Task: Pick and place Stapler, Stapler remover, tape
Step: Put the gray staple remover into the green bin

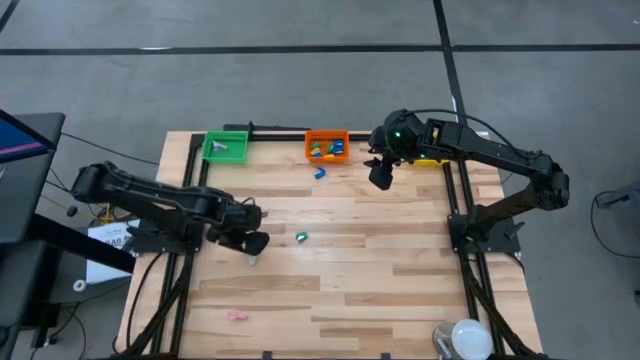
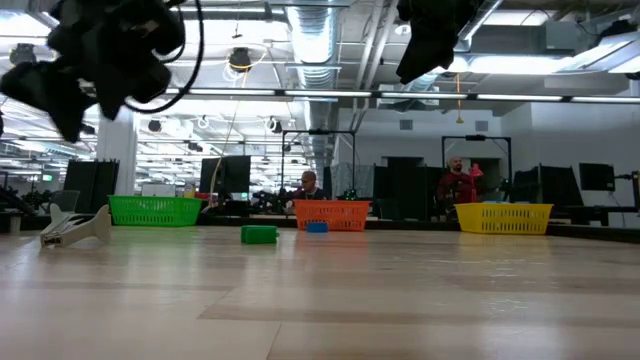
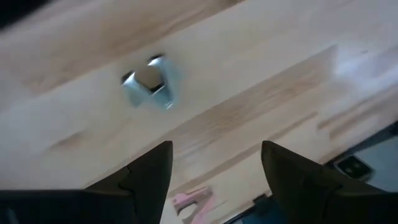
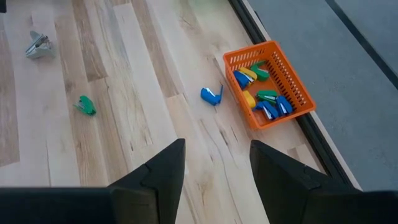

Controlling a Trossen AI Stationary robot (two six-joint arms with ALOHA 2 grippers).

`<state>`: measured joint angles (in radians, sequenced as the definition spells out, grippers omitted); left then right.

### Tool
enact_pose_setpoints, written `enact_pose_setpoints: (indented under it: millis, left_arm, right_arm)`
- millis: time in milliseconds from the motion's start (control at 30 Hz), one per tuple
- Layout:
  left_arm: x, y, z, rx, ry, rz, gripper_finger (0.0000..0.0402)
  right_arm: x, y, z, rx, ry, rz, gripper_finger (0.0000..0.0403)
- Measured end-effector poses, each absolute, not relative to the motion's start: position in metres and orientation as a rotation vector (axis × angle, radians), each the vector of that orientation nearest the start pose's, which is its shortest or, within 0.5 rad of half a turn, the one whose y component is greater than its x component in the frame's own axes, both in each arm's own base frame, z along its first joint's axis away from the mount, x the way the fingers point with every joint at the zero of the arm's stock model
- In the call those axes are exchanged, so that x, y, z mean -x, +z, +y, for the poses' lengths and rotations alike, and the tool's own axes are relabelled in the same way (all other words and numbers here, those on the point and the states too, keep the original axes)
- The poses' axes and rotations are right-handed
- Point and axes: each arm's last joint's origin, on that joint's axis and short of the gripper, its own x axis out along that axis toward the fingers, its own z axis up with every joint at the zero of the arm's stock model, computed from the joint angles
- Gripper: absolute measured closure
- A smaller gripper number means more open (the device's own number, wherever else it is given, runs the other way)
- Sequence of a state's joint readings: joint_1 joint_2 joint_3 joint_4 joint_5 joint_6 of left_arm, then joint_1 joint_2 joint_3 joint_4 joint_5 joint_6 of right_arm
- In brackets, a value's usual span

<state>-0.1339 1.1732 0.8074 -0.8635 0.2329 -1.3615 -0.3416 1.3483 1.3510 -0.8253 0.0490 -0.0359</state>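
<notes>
Left gripper (image 3: 214, 171), fingers spread and empty, hovers over silver staple remover (image 3: 149, 88): should centre, descend, pinch sides. Right gripper (image 4: 217, 165) also spread, empty, waits near orange bin (image 4: 298, 81).

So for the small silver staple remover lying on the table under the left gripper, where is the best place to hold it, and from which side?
The staple remover lies flat on the bare wood, its two jaws spread in a V. The open left gripper hangs just above it. Probably best to come straight down and close across the narrow joined end, where the two halves meet, since the spread tips are wider and could slip.
</notes>
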Motion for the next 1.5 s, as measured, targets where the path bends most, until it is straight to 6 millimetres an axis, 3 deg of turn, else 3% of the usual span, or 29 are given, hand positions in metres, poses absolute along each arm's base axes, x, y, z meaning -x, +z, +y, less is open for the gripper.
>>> enact_pose_setpoints:
  millis: [500,833,1167,1500]
  left_arm:
    - [-0.173,0.180,-0.041,1.230,0.820,1.304,0.0212]
    - [-0.168,0.156,-0.039,1.267,0.823,1.267,0.0218]
    - [-0.170,0.154,-0.037,1.268,0.840,1.196,0.0234]
    - [-0.170,0.154,-0.037,1.264,0.843,1.186,0.0295]
  right_arm:
    - [-0.256,0.351,-0.093,-0.089,-0.354,0.825,0.0230]
    - [-0.256,0.351,-0.093,-0.090,-0.354,0.825,0.0230]
    - [-0.256,0.351,-0.093,-0.090,-0.354,0.825,0.0230]
    - [-0.256,0.351,-0.093,-0.089,-0.354,0.825,0.0230]
